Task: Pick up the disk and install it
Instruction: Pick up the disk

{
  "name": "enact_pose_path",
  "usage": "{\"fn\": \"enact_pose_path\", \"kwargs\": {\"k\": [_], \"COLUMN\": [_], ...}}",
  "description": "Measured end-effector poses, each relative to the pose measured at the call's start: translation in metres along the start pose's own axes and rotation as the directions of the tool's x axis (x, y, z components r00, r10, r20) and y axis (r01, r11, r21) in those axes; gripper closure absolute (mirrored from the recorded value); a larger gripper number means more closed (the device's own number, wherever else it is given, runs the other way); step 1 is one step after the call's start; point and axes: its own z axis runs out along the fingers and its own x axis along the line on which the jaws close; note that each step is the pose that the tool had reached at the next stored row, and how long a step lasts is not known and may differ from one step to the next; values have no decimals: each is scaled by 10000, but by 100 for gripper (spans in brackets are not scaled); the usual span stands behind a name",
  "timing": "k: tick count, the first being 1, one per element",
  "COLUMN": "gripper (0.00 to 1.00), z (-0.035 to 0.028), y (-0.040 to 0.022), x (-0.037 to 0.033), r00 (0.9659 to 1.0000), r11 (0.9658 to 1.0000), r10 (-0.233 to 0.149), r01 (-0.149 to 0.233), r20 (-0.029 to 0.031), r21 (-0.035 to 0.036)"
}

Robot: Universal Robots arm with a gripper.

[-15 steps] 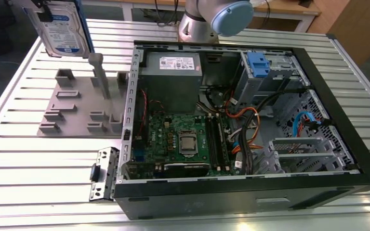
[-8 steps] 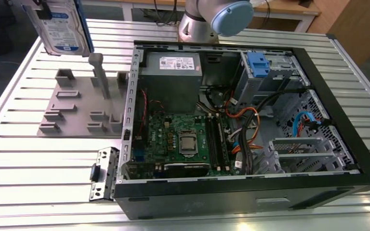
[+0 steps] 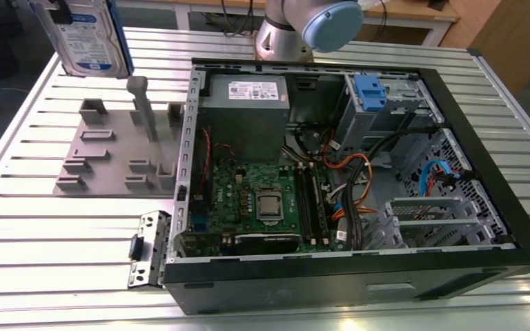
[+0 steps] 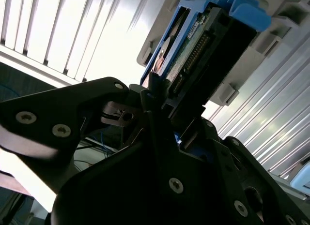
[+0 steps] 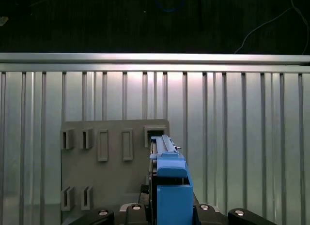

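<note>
The fingers (image 4: 153, 97) are clamped on the disk (image 3: 85, 34), which is held on edge, clear of the worktop (image 3: 35, 234), over the grey fixture plate (image 3: 99, 162) at the exterior view's left, well apart from the open computer case (image 3: 339, 289).

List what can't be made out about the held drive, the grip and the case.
The silver hard drive in its blue plastic carrier frame: top cut off by the exterior view's upper edge.
The black gripper: its contact with the drive is lost in shadow behind its own body, second wrist view.
The grey metal drive cage in the open black computer case: inside too dark and small to judge, exterior view.
</note>
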Motion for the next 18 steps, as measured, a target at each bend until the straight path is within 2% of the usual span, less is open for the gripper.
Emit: {"fn": "enact_pose_path", "kwargs": {"k": [18], "gripper": [64], "z": [-165], "y": [2], "x": [-6], "r00": [10000], "r11": [10000], "r10": [0], "r01": [0], "r20": [0], "r21": [0]}}
